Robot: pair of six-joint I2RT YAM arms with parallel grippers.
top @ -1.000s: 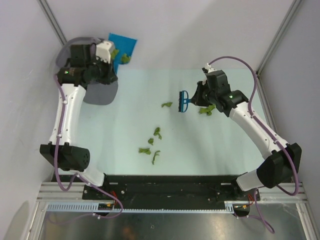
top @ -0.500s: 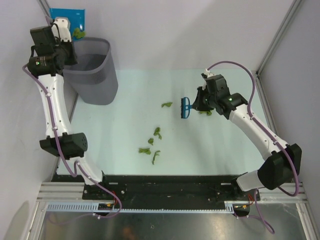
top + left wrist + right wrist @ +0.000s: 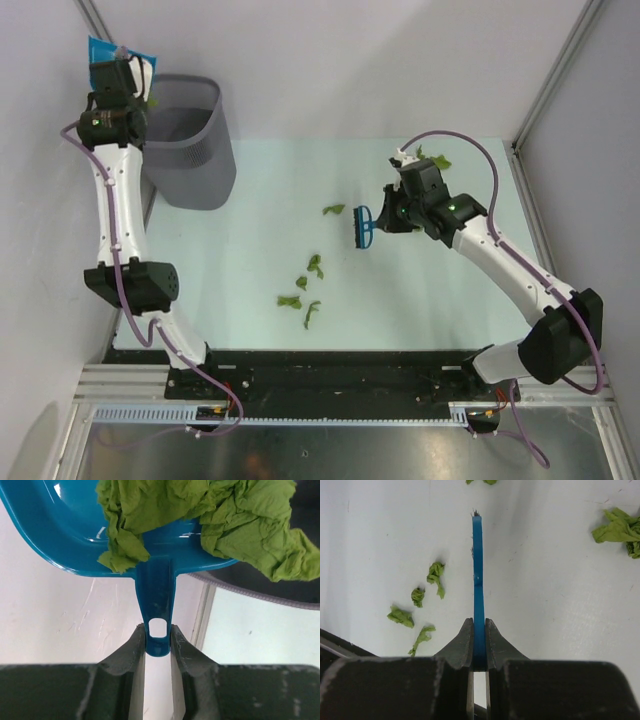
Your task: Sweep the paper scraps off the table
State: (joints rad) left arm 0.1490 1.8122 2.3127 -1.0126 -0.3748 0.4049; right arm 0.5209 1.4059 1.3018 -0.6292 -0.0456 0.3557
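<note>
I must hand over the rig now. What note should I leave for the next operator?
Left gripper: shut on the dustpan handle, raised beside the basket, pan loaded with scraps.
Right gripper: shut on the brush over the table.
Done: one load collected, not yet dumped.
Left: dump it; sweep four scraps in front, one by the brush, more at the far edge.

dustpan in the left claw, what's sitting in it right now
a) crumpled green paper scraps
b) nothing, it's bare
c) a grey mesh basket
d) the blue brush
A: the left wrist view shows crumpled green paper scraps lying in the blue dustpan, with the left claw clamped on its handle.
</note>
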